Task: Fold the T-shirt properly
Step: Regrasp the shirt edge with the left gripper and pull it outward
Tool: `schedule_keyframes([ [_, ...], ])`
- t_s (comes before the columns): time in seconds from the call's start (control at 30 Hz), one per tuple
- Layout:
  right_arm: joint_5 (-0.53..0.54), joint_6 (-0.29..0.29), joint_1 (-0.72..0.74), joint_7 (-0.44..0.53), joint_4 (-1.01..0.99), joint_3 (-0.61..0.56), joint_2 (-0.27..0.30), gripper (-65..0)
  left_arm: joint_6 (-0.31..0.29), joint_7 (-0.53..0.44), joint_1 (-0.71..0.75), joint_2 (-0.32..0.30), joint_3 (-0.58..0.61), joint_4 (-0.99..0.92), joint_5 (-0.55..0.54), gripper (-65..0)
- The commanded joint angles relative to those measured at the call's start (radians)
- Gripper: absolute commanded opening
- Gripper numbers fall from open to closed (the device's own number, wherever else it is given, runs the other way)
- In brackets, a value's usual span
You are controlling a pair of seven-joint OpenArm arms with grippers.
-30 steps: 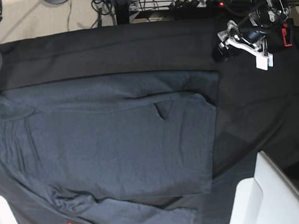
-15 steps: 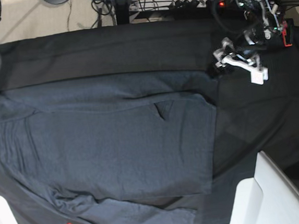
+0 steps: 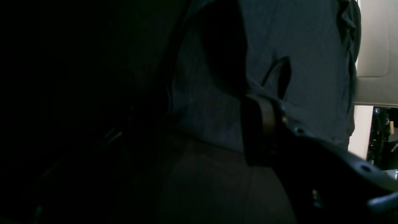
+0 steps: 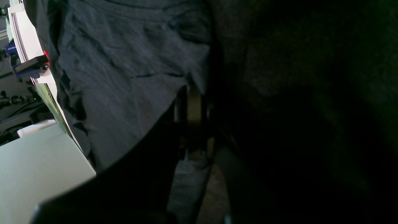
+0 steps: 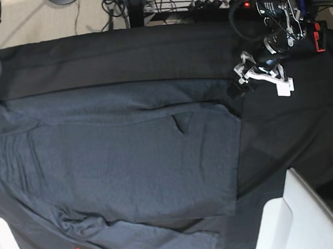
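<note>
Tablecloth (image 5: pixel 119 56), black and smooth, covers the table under the grey T-shirt (image 5: pixel 124 169) lying spread on its middle and left part, while the left gripper (image 5: pixel 256 79) hangs with jaws apart beside the shirt's far right corner, the right gripper (image 4: pixel 191 107) is closed, and cables (image 5: pixel 162 5) lie on the floor behind.

Black tablecloth (image 5: pixel 119 56), red clamp (image 5: pixel 320 36), floor cables (image 5: pixel 173 6).
</note>
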Motion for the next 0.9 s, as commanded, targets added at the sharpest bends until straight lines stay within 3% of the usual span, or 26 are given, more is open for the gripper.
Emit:
schedule_keyframes([
  [0.0,-0.029,-0.018,0.004,-0.02,0.004,-0.002,0.011,-64.8,0.019,0.016,-0.007,-0.003,0.001,0.003,0.027,-24.0],
  [0.17,-0.029,-0.018,0.004,-0.02,0.004,-0.002,0.011,-64.8,0.019,0.015,-0.026,-0.002,0.001,-0.012,0.027,-26.7],
  [0.23,-0.029,-0.018,0.004,-0.02,0.004,-0.002,0.011,-64.8,0.019,0.013,-0.052,-0.002,0.0,-0.055,0.027,-36.4],
  [0.37,-0.029,-0.018,0.004,-0.02,0.004,-0.002,0.011,-64.8,0.019,-0.042,-0.079,-0.002,0.0,-0.143,0.027,-65.0],
  [0.6,-0.029,-0.018,0.004,-0.02,0.042,-0.002,0.011,-65.0,0.022,-0.036,-0.039,-0.005,-0.005,-0.038,0.021,-65.0],
  [0.87,-0.027,-0.02,-0.032,-0.11,0.226,0.007,-0.005,-65.0,0.023,0.085,0.007,-0.003,-0.01,0.117,0.019,-65.0],
])
